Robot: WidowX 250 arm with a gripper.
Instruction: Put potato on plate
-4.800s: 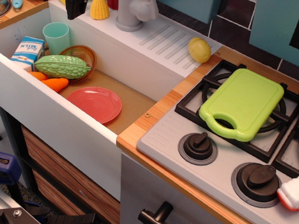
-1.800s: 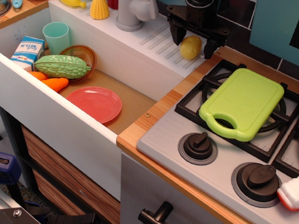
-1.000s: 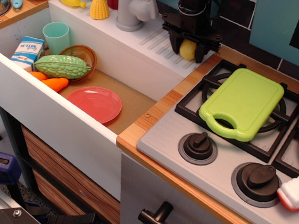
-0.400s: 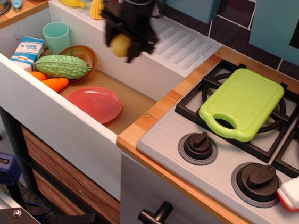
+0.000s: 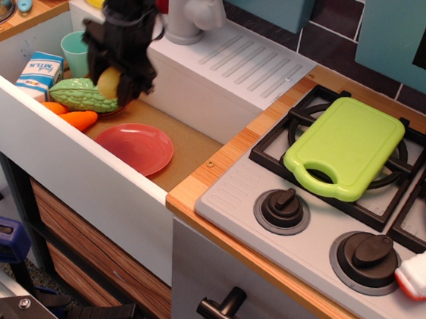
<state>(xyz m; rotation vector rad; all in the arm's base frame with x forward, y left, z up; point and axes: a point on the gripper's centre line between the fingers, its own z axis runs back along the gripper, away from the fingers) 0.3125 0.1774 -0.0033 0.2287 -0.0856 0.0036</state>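
Observation:
My black gripper (image 5: pixel 112 86) hangs inside the sink and is shut on the small yellow-green potato (image 5: pixel 110 82). It holds the potato in the air, above the far left edge of the coral-pink plate (image 5: pixel 136 148). The plate lies flat on the sink floor and has nothing on it. The arm hides the orange-brown bowl behind it.
A green bumpy gourd (image 5: pixel 79 94), two carrots (image 5: pixel 78 119), a milk carton (image 5: pixel 39 73) and a teal cup (image 5: pixel 76 48) sit in the sink's left end. The grey faucet (image 5: pixel 185 8) stands on the back ledge. A lime cutting board (image 5: pixel 348 146) lies on the stove.
The gripper came to the potato on the drainboard, closed on it, lifted it and carried it left and down into the sink, over the plate's edge.

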